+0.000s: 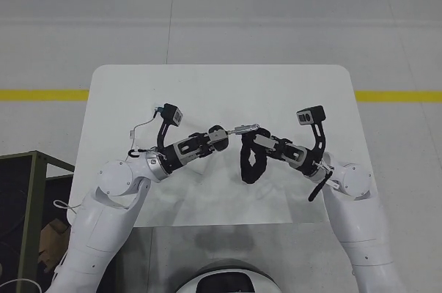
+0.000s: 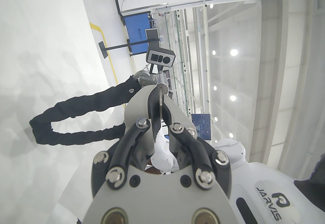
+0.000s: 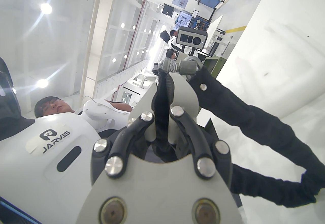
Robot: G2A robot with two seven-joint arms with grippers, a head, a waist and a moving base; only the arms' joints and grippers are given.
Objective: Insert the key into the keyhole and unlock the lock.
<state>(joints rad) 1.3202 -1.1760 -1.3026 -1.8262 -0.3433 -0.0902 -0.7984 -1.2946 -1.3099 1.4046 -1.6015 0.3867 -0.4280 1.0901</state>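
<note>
Both arms meet above the middle of the white table [image 1: 206, 88]. My left gripper [image 1: 222, 137] [image 2: 160, 91] is shut on a thin metal key [image 2: 161, 103], whose tip reaches the lock's metal head [image 2: 146, 79]. My right gripper [image 1: 259, 138] [image 3: 166, 77] is shut on the lock just behind its metal head [image 3: 168, 65] [image 1: 244, 129]. The lock's black fabric-sleeved cable [image 1: 250, 165] [image 2: 76, 113] [image 3: 254, 120] hangs down in a loop toward the table. Whether the key sits fully in the keyhole I cannot tell.
A dark green framed cart [image 1: 23, 190] stands beside the table's left side. A yellow line [image 1: 30, 94] runs across the floor behind the table. Bare tabletop lies around and beyond the two grippers.
</note>
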